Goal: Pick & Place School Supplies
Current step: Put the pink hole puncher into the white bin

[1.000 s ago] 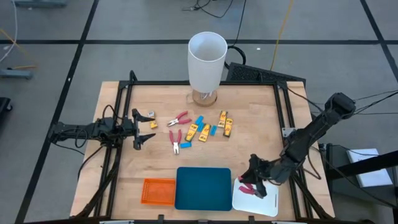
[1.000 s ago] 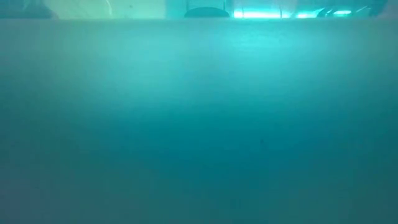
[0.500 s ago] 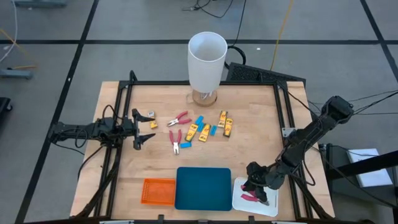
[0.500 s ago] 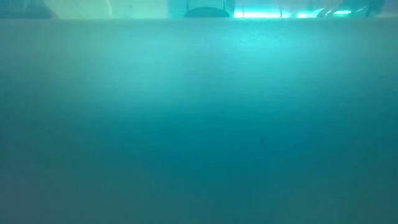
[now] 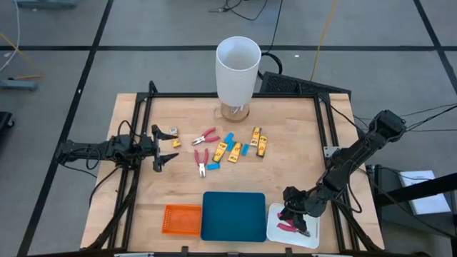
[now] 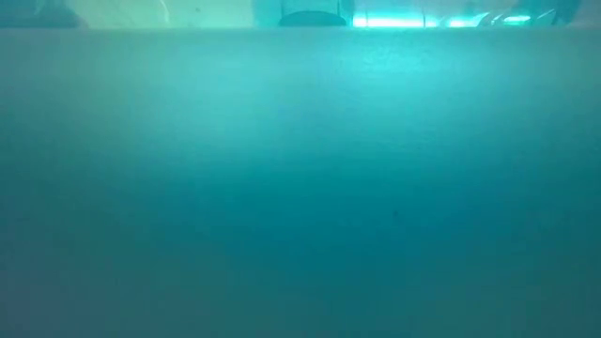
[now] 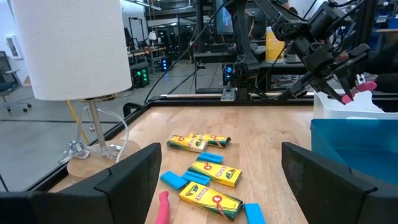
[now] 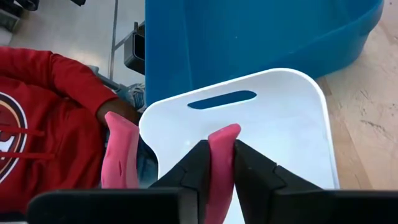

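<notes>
Where teal tray [image 5: 233, 215] flanks, right hand [image 5: 291, 223] over white tray [image 5: 311, 234]

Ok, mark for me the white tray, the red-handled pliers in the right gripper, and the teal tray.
white tray [image 8: 280, 118], right wrist view, bare floor below its handle slot.
red-handled pliers [image 8: 219, 144], right wrist view, handle between the gripper fingers.
teal tray [image 5: 233, 215], high view, middle of its floor.

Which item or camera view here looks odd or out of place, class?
The low view is odd: the teal plastic tray blocks it, filling it with teal. Otherwise the right gripper simply holds the red-handled plier-like tool over the white plastic tray.
</notes>
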### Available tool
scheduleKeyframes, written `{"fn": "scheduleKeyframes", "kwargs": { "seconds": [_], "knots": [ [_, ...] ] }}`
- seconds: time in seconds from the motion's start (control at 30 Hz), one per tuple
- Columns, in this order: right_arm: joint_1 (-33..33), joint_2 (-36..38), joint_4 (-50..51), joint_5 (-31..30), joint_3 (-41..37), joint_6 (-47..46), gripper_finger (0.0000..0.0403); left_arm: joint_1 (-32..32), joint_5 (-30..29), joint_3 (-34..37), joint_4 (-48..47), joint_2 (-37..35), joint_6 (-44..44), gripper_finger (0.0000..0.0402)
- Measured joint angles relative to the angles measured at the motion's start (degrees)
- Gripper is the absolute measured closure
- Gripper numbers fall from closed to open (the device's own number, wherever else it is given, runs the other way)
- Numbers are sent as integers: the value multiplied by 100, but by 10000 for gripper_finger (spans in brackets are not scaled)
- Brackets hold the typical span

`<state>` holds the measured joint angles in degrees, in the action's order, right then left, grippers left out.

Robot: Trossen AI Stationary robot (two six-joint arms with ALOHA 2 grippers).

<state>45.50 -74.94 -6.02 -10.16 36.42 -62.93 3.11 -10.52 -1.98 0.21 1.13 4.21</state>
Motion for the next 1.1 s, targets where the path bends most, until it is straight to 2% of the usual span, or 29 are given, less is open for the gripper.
{"fn": "scheduleKeyframes", "kwargs": {
  "seconds": [0.4, 0.7, 1.0, 1.1],
  "knots": [
    [0, 2, -7, -14, 0, 62, 273, -2, -1, 0, 0, 0, 0, 69],
    [-1, 353, -76, 136, 0, 90, 268, -1, -1, 0, 0, -2, 0, 69],
    [-2, 728, -480, 123, 0, 1407, 269, -2, 0, 0, 0, -2, 0, 68],
    [-2, 745, -779, 57, 0, 2143, 271, -2, -1, 0, 2, -1, 0, 69]
  ]
}}
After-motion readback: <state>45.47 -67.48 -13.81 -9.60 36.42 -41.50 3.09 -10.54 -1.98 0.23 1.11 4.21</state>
